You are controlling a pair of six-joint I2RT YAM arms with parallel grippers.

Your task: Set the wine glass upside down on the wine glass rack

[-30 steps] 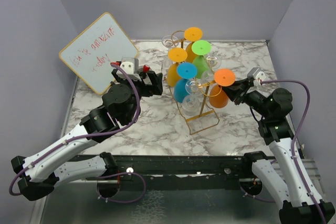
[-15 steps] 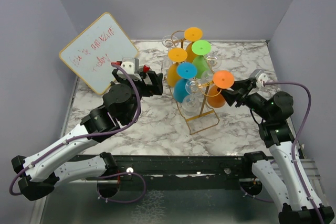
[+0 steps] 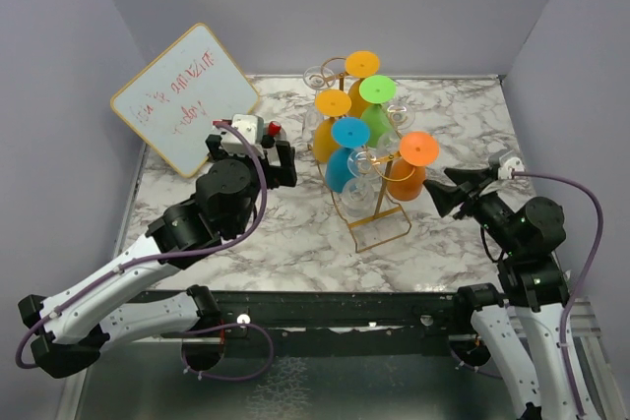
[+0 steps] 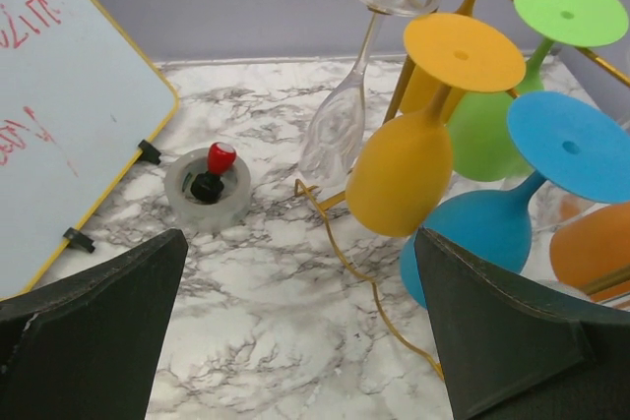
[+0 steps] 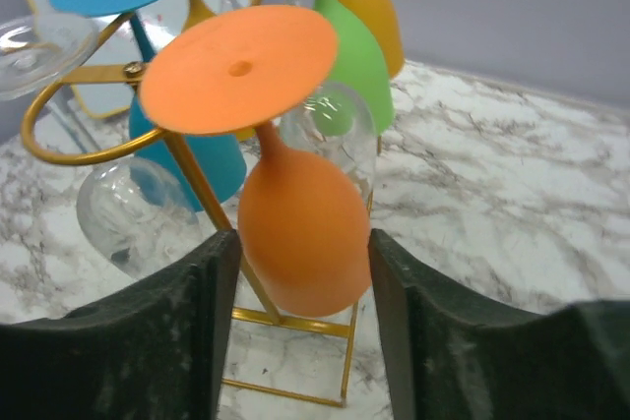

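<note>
Wine glass, the orange one, hangs upside down on the wine glass rack, its round foot uppermost in a gold scroll hook and its bowl pointing down above the wire base. We see the right gripper just beside it and clear of it. Its jaws are spread and hold nothing, and in the right wrist view its fingers frame the bowl from below without touching. The left gripper hovers left of the rack, also spread wide and empty. Blue, green, amber and clear glasses hang on the other arms. The worktop is white marble with grey veins. On it lean a whiteboard with red writing and, near it, a small clear holder with a red knob. Plain lilac-grey walls close in three sides.
</note>
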